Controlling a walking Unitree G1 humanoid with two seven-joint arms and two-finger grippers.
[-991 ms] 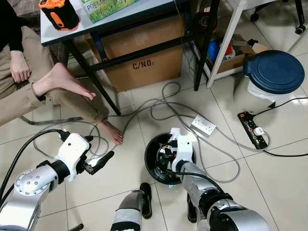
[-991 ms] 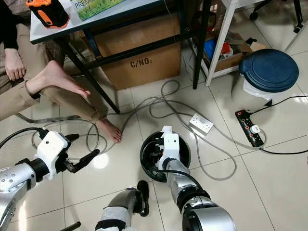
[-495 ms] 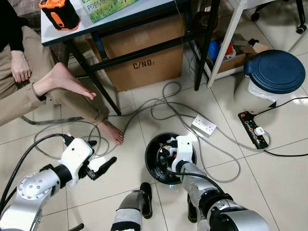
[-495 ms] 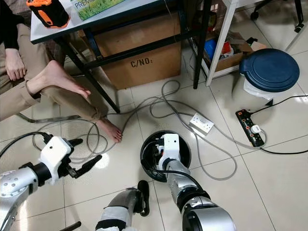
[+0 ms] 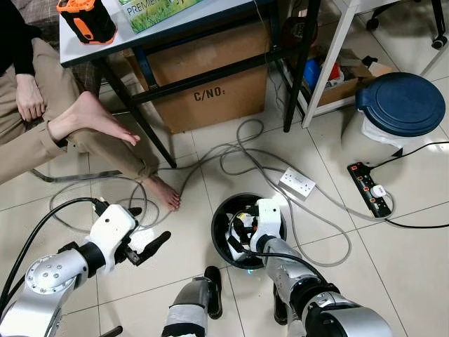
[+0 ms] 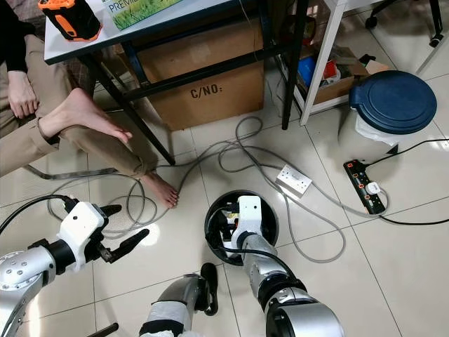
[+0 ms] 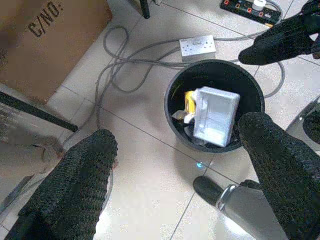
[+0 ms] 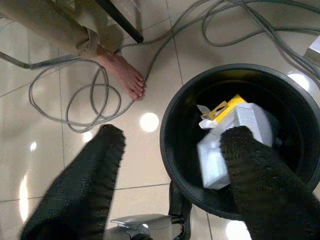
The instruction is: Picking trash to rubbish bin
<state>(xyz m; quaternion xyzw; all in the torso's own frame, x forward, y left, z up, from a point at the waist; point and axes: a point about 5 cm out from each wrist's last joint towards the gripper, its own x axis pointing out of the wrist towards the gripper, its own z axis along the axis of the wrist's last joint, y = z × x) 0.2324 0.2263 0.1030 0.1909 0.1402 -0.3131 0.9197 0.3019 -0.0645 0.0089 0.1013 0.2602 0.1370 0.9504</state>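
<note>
A black round rubbish bin (image 5: 222, 214) stands on the tiled floor just ahead of my feet. Inside it lie a white box (image 8: 220, 155) and a yellow scrap (image 8: 223, 108). My right gripper (image 5: 240, 226) hovers right over the bin's mouth, open, with nothing in its fingers (image 8: 250, 175). My left gripper (image 5: 147, 226) hangs open above the bare floor to the left of the bin, empty; the left wrist view looks across at the bin (image 7: 176, 87) and the white box (image 7: 215, 117).
A person sits at the left, one bare foot (image 5: 165, 194) on the floor near the bin. Grey cables (image 5: 238, 151) loop past a white socket block (image 5: 297, 182) and a black power strip (image 5: 368, 189). A cardboard box (image 5: 203, 84), table legs and a blue-lidded bin (image 5: 400, 104) stand behind.
My left gripper has shifted a little to the right and down, towards the bin. My right wrist has stayed still over the bin's mouth.
</note>
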